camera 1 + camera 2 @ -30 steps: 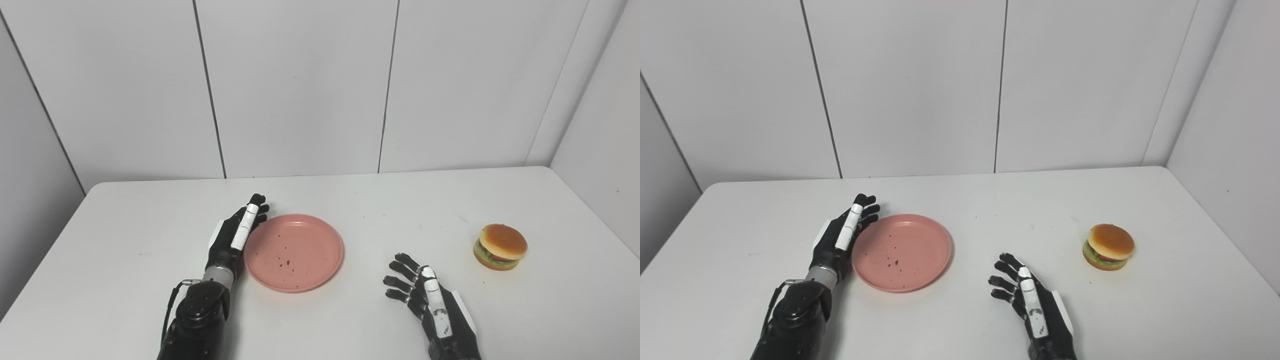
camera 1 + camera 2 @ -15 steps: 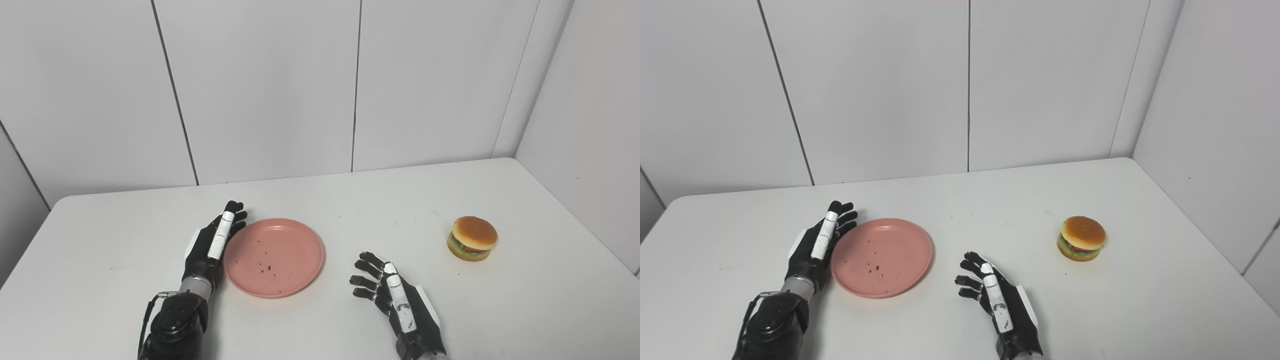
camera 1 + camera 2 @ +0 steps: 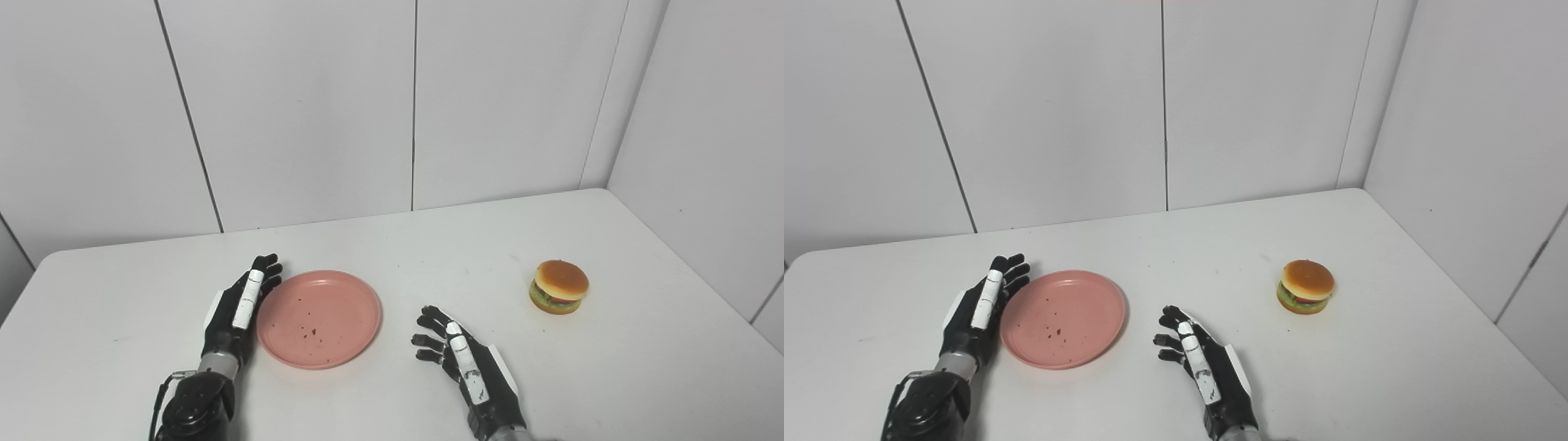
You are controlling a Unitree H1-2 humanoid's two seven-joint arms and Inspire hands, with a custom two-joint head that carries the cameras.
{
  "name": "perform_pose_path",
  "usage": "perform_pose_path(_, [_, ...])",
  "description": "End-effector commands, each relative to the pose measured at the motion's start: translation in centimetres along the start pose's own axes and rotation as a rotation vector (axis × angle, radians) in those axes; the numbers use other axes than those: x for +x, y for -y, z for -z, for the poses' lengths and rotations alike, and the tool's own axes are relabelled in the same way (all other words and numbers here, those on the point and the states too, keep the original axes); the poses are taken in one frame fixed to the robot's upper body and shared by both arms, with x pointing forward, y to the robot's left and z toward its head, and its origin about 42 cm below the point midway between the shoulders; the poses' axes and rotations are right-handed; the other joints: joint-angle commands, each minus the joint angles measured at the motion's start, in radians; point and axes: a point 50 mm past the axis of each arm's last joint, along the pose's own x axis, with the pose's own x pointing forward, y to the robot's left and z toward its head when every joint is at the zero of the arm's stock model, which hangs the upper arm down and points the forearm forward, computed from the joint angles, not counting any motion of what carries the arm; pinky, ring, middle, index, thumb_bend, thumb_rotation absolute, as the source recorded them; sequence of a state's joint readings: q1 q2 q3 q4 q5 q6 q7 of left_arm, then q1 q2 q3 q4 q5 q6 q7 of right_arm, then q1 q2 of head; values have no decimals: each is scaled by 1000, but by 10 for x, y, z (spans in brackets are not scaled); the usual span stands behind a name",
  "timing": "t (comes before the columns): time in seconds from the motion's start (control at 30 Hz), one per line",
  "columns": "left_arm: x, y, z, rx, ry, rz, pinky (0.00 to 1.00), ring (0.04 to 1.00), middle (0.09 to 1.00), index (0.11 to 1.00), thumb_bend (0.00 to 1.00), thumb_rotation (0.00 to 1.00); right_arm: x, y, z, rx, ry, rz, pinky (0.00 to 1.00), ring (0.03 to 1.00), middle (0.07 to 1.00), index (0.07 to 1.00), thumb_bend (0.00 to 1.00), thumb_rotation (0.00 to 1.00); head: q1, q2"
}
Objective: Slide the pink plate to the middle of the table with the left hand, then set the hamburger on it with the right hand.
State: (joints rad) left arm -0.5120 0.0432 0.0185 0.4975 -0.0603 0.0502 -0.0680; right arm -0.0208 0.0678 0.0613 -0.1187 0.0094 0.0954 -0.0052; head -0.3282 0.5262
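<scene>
Nearest the cameras, the right hand [image 3: 465,361] lies low over the white surface [image 3: 643,367], released, holding nothing, its fingers [image 3: 429,324] spread and slightly curled, pointing away and a little leftward. It sits just right of the plate and well apart from the hamburger.

Beside it to the left, the left hand [image 3: 239,306] stands on edge along the left rim of the pink plate [image 3: 318,318], palm turned toward the plate, fingers straight and together, pointing away from the robot and slightly rightward. The hand is open and grasps nothing; it seems to touch the rim, though from these angles contact is hard to confirm.

The pink plate lies flat, right way up, left of the middle of the surface, between the two hands. Being round, it has no long axis to speak of; its hollow faces up and carries a scatter of small dark specks.

Farther off and to the right, the hamburger [image 3: 558,286] sits upright on the surface, bun top up, with green and red layers showing at its side. It stands alone, touched by nothing, near the right wall [image 3: 704,153].

Beyond everything, pale wall panels [image 3: 306,110] with dark vertical seams close off the far edge of the surface.
</scene>
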Motion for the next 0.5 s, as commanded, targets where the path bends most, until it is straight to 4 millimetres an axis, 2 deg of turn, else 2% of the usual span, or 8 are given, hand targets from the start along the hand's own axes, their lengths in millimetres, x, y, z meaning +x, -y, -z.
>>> perform_pose_path(0.0, [11, 1, -18, 9, 53, 18, 958, 884, 870, 827, 887, 900, 8, 10, -26, -89, 173, 31, 722, 751, 823, 837, 784, 977, 1, -1])
perform_pose_path(0.1, [14, 2, -18, 5, 56, 20, 951, 884, 870, 829, 885, 900, 9, 21, -46, -187, 280, 43, 702, 746, 823, 847, 776, 996, 3, -5])
perform_pose_path(0.3, [18, 8, -16, -7, 52, 26, 969, 889, 869, 822, 882, 889, 9, 51, -102, -526, 508, 131, 643, 737, 817, 843, 730, 1000, 3, -22])
perform_pose_path(0.47, [20, 8, -13, 1, 47, 27, 957, 884, 866, 820, 885, 886, 18, 77, -124, -701, 578, 199, 640, 721, 811, 824, 785, 1000, 4, -31])
